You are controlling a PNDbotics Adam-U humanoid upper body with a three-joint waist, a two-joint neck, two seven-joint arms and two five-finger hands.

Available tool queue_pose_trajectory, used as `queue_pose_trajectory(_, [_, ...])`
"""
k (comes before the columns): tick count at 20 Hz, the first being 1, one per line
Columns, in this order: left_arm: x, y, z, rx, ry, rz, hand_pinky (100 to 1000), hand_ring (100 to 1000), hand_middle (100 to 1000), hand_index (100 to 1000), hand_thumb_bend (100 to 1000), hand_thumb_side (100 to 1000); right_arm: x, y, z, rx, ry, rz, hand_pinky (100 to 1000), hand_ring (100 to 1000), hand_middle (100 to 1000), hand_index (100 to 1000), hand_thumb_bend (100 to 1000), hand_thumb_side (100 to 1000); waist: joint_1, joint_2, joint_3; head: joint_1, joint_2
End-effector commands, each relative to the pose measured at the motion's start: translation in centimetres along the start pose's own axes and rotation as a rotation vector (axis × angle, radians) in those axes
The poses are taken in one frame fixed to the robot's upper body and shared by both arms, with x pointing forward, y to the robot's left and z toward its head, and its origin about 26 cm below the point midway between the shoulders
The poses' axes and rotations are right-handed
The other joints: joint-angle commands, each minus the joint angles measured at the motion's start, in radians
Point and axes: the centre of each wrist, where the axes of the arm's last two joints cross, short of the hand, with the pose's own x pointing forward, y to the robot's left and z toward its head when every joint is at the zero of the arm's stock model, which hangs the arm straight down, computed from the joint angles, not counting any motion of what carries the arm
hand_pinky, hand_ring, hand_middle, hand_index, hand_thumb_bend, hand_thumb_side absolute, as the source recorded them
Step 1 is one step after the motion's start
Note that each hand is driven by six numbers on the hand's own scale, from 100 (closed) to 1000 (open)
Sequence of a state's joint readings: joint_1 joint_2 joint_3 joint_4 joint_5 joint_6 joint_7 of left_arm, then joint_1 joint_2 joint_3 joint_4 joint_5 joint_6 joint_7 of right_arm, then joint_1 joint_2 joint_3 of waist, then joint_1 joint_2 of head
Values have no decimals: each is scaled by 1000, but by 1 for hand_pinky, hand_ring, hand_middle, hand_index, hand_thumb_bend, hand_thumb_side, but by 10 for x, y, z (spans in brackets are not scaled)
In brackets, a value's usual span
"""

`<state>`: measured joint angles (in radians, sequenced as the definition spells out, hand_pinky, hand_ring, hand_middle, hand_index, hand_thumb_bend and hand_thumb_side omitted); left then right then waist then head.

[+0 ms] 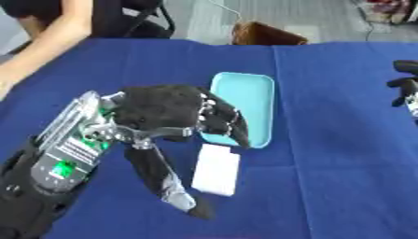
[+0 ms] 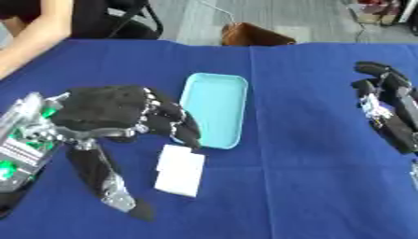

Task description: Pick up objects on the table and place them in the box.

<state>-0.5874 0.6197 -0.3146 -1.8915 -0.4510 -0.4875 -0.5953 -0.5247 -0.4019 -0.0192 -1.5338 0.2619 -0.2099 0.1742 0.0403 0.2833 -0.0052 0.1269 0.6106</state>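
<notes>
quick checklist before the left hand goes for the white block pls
1. White rectangular block lies flat on the blue tablecloth, free of other things: ok.
2. Left hand hangs above the block's far end, thumb stretched down beside it, fingers bent over the tray's near corner; not closed on the block: ok.
3. Light blue shallow tray lies just beyond the block and looks empty: ok.
4. Whether the fingers touch the tray rim: cannot tell.
5. Right hand is at the right edge, away from block and tray: ok.
</notes>
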Motion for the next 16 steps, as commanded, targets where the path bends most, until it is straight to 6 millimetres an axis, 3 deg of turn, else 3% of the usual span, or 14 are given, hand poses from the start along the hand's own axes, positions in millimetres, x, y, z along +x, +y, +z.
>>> queue_pose_trajectory(1, [-6,0,-1,-33,15,-19,588,641,732,817,632,783,7,-11,-5,-14,-30,28,528,745,879,869,100,778,-4,-20,-3,14,-14])
queue_pose_trajectory(6, [-16,-14,-2,-48,48,-3,547,611,721,803,630,783,8,-11,-6,-15,-38,24,529,745,879,869,100,779,-7,-15,-8,19,-18])
queue_pose_trajectory(16, [-30,-37,-6,-77,100,-16,583,618,710,797,636,781,12,-9,-10,-13,-56,16,529,745,879,869,100,780,-11,-5,-23,27,-29])
